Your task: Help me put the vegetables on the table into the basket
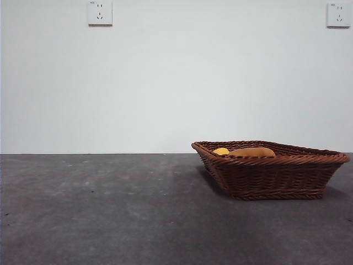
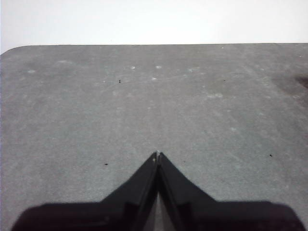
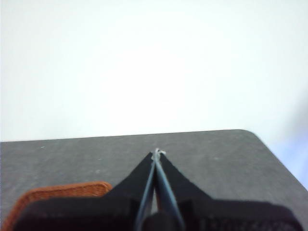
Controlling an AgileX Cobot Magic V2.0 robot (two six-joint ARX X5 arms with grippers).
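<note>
A: The left gripper (image 2: 157, 155) is clenched on nothing, over bare table (image 2: 144, 106). The right gripper (image 3: 157, 153) is also pressed closed and empty, with the basket (image 3: 57, 191) below it.

B: The potato (image 1: 252, 152) and corn (image 1: 221, 150) lie inside the basket. The potato looks lumpy, tan, probably firm and heavy; I would grip its middle.

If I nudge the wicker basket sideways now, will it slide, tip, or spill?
The basket would probably slide rather than tip: it sits low and wide on the table. Being open weave, it is likely light. The potato and corn chunk lie below the rim, so spilling seems unlikely.
</note>
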